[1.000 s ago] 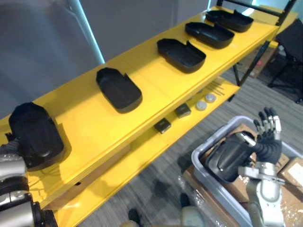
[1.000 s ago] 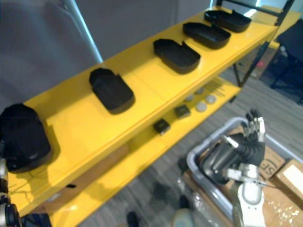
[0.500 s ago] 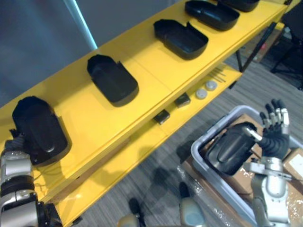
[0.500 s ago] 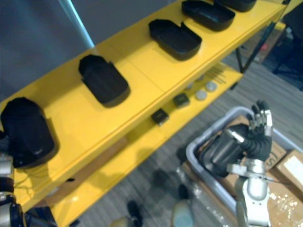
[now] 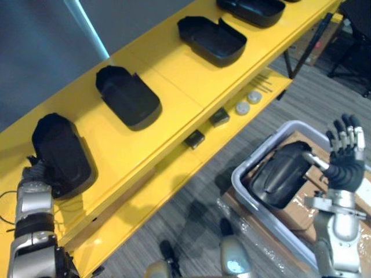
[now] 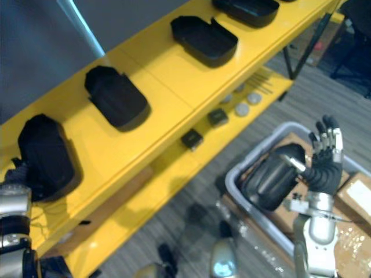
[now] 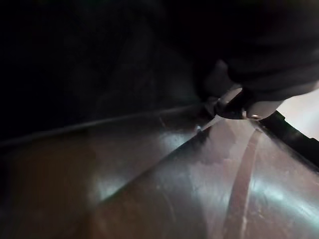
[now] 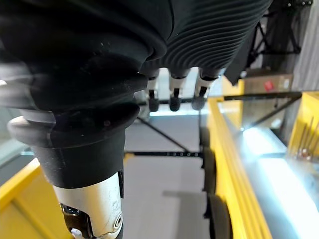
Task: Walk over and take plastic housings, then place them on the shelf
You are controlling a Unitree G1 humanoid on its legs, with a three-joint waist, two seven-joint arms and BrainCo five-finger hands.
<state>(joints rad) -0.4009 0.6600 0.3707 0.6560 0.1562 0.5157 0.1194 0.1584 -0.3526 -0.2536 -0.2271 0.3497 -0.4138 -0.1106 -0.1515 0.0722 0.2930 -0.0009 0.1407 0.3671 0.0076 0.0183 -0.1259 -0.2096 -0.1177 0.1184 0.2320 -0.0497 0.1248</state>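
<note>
Several black plastic housings lie in a row on the yellow shelf's top board. The leftmost housing rests at the near end, and my left hand is against its near edge. The left wrist view shows its dark glossy surface from very close. Another housing lies in a grey bin at the lower right. My right hand stands open just right of it, fingers straight and upward, holding nothing.
More housings lie further along the top board. The lower board carries two small black blocks and two round discs. Cardboard boxes sit under and beside the bin. Grey carpet floor lies between shelf and bin.
The whole picture has shifted as the camera moved, bringing the shelf's near end more into view. Both hands keep their places by their housings.
</note>
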